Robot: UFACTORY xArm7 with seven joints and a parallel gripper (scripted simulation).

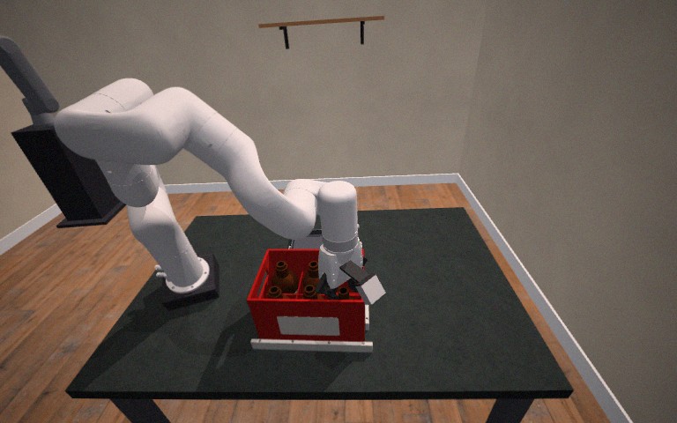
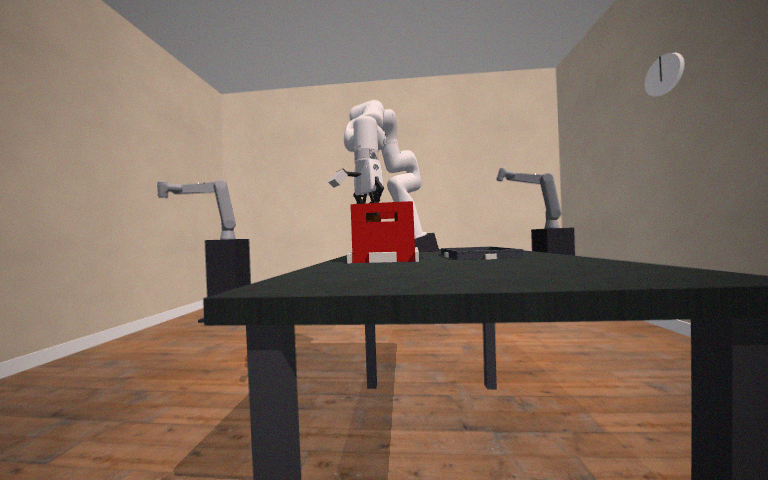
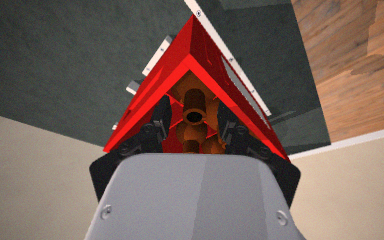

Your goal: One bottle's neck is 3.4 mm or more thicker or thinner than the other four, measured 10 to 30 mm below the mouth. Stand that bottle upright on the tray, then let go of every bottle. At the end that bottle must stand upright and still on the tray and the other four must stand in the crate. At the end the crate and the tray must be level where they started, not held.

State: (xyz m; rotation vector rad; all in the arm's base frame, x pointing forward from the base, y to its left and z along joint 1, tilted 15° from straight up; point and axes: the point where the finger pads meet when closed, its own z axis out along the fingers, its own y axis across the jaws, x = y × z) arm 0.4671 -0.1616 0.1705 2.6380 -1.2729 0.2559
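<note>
A red crate (image 1: 264,319) (image 2: 382,237) (image 3: 150,95) stands on the dark table (image 1: 449,299) and holds several brown bottles, such as the back ones (image 1: 282,271) (image 1: 313,269) and the front ones (image 1: 273,292) (image 1: 309,292). My gripper (image 1: 335,289) (image 2: 368,198) (image 3: 194,104) is open, lowered to the crate's top at its front right compartment. In the wrist view its two fingers stand on either side of a brown bottle (image 3: 194,102) (image 1: 343,293), at the level of its neck, with gaps on both sides. The dark tray (image 2: 481,251) lies flat beside the crate.
A white strip (image 1: 311,345) runs along the crate's foot. A black pedestal (image 1: 64,174) stands off the table behind the arm's base (image 1: 187,286). Two small grey arms on pedestals (image 2: 226,266) (image 2: 552,237) stand by the walls.
</note>
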